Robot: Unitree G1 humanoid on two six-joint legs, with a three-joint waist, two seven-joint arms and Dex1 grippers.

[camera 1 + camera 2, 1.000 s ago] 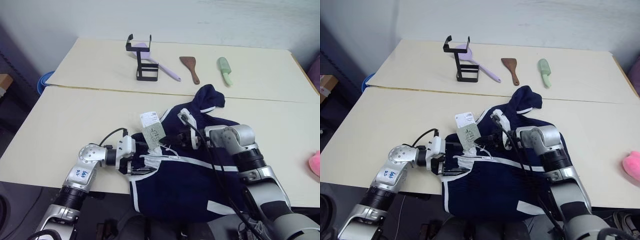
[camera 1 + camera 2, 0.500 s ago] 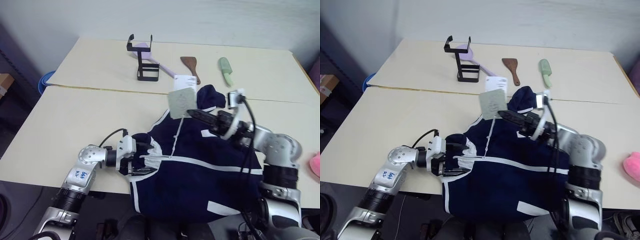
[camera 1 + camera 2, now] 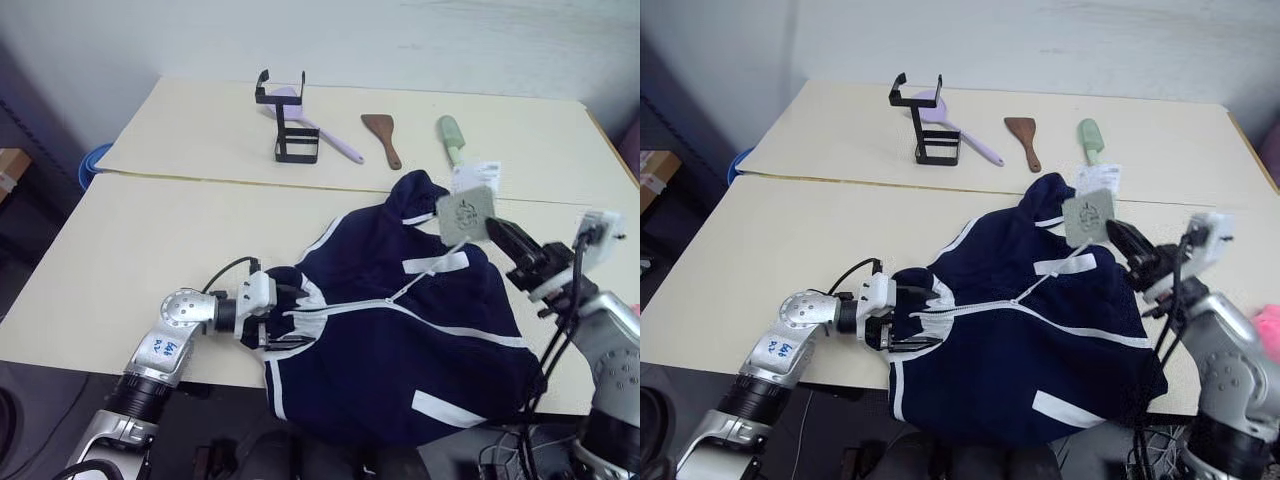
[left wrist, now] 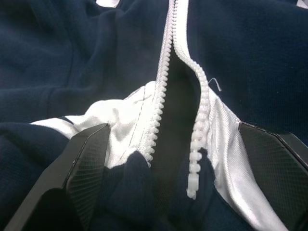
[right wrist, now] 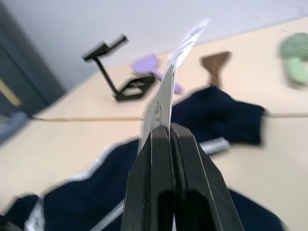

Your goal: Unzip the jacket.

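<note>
1. Pinching the hang tag between its closed fingers, the right gripper holds the tag up at about 3 o'clock of the jacket, and a thin white line runs from it down to the zipper.
2. The left gripper sits at the jacket's 9 o'clock edge with its fingers spread wide on either side of the fabric; in the left wrist view the zipper teeth between them are already parted.
3. The jacket lies on the near table, its lower part hanging over the front edge at 6 o'clock.
4. Risk, as I judge it: the pull goes through a paper tag, so the tag may tear or slip out of the fingers, leaving the slider stuck.
5. With the left fingers open, the fabric seems only loosely braced; a hard pull could drag the whole jacket off the edge.
6. The black wire stand at 11 o'clock on the far table has a purple spatula lying behind it; the brown spatula and green brush lie loose beside it.
</note>
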